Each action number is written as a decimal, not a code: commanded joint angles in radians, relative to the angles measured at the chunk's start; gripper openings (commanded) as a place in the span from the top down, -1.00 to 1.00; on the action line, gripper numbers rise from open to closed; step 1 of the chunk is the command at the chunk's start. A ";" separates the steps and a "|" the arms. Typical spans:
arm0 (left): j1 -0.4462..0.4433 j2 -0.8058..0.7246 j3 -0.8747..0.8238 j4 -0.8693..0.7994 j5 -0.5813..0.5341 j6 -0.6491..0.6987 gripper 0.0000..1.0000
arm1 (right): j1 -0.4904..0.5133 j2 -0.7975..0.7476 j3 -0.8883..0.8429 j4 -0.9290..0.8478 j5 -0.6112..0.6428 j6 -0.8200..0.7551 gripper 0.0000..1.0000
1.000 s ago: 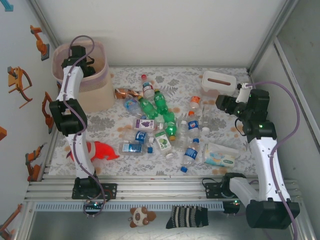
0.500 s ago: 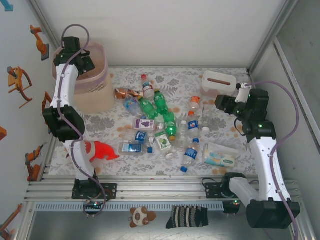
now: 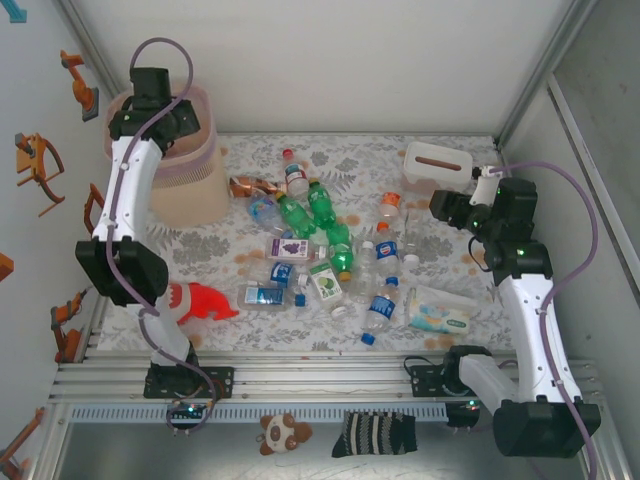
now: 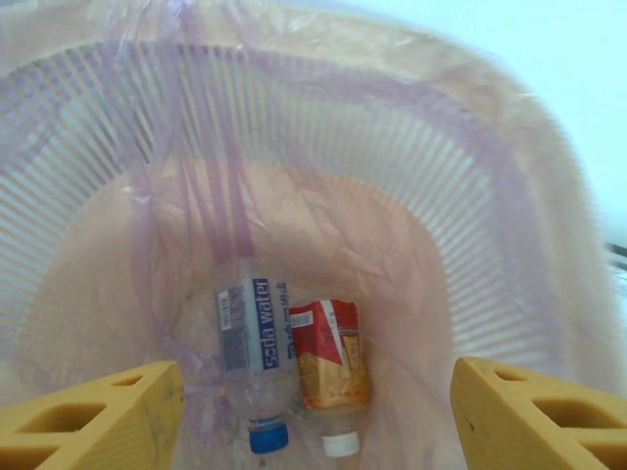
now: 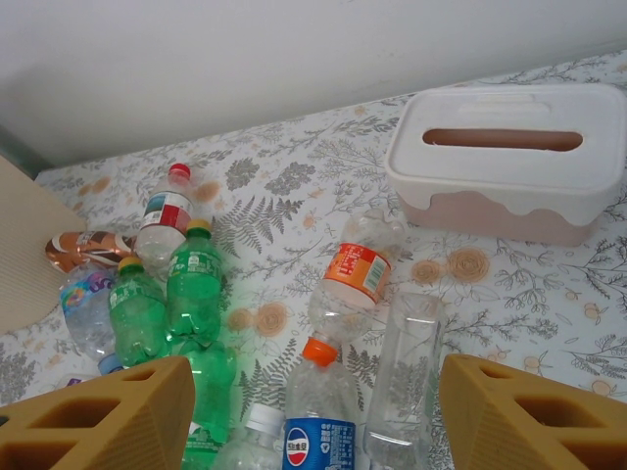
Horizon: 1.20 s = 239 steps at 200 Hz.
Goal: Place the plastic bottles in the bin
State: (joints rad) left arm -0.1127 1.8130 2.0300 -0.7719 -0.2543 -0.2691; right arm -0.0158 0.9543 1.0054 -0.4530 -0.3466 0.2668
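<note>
The pale pink bin (image 3: 190, 175) stands at the back left, and my left gripper (image 3: 160, 115) hangs over its mouth. In the left wrist view the left gripper (image 4: 318, 416) is open and empty above the bin's lined inside (image 4: 411, 245), where a soda water bottle (image 4: 250, 338) and a red-labelled bottle (image 4: 328, 357) lie. Several plastic bottles (image 3: 320, 235) lie scattered mid-table. My right gripper (image 3: 445, 205) hovers at the right; in its wrist view the right gripper (image 5: 313, 421) is open above an orange-capped bottle (image 5: 348, 284), a clear bottle (image 5: 407, 382) and green bottles (image 5: 191, 294).
A white tissue box with a pink base (image 3: 435, 165) sits at the back right. A flat wipes pack (image 3: 440, 312) lies front right, and a red plush fish (image 3: 200, 300) front left. Small cartons (image 3: 290, 250) lie among the bottles. Walls close in on both sides.
The left arm has shifted above the bin, its wrist rising and moving slightly back over the opening. The right arm has stayed still.
</note>
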 commanded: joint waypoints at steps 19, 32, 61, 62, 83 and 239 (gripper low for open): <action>-0.069 -0.146 -0.084 0.041 0.031 0.073 -0.41 | 0.013 -0.023 0.007 0.008 0.002 0.017 -0.32; -0.098 -0.182 -0.126 0.045 0.060 0.105 -0.40 | 0.013 -0.023 0.007 0.005 -0.001 0.017 -0.32; -0.153 -0.268 -0.252 0.061 0.184 0.219 -0.40 | 0.013 -0.025 0.012 -0.025 0.007 -0.008 -0.32; -0.153 -0.271 -0.257 0.060 0.189 0.224 -0.40 | 0.013 -0.025 0.013 -0.027 0.007 -0.009 -0.32; -0.185 -0.351 -0.387 0.067 0.302 0.338 -0.40 | 0.013 -0.029 0.018 -0.048 0.017 -0.028 -0.32; -0.401 -0.752 -1.016 -0.060 0.604 1.040 -0.38 | 0.014 -0.033 0.014 -0.090 0.038 -0.083 -0.34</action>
State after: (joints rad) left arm -0.4828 1.0809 1.0679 -0.7906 0.3782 0.6765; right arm -0.0105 0.9401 1.0065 -0.5266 -0.3260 0.2081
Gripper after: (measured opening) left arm 0.693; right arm 0.667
